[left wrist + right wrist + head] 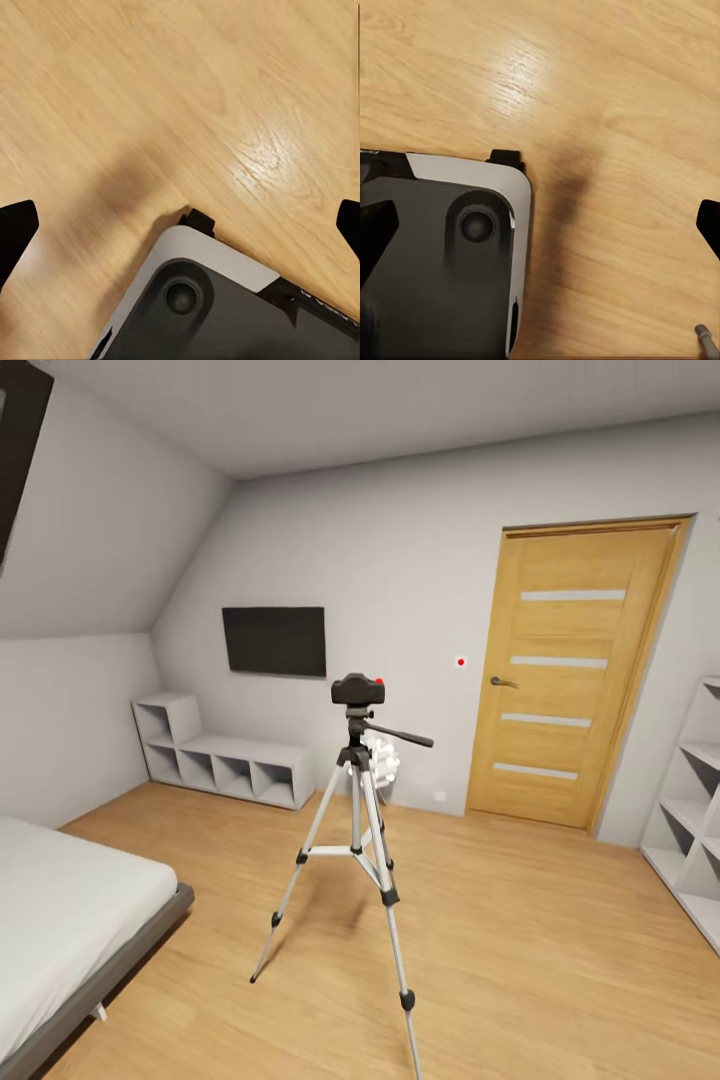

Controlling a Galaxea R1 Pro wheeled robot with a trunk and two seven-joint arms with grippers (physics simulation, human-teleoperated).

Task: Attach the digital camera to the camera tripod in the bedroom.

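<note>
digital camera (358, 688) atop camera tripod (353, 830) on bedroom floor (520, 920); left gripper (180, 225) and right gripper (540, 225) spread wide, empty

Floor (520, 920): light wood planks, satin, soft glare patches. Camera tripod (357, 840): silvery metal legs, matt black joints. Digital camera (358, 688): matt black casing. Door (575, 670): grained wood, frosted strips. Walls (400, 540): smooth matt grey-white. Bed (60, 910): white cloth.
</note>
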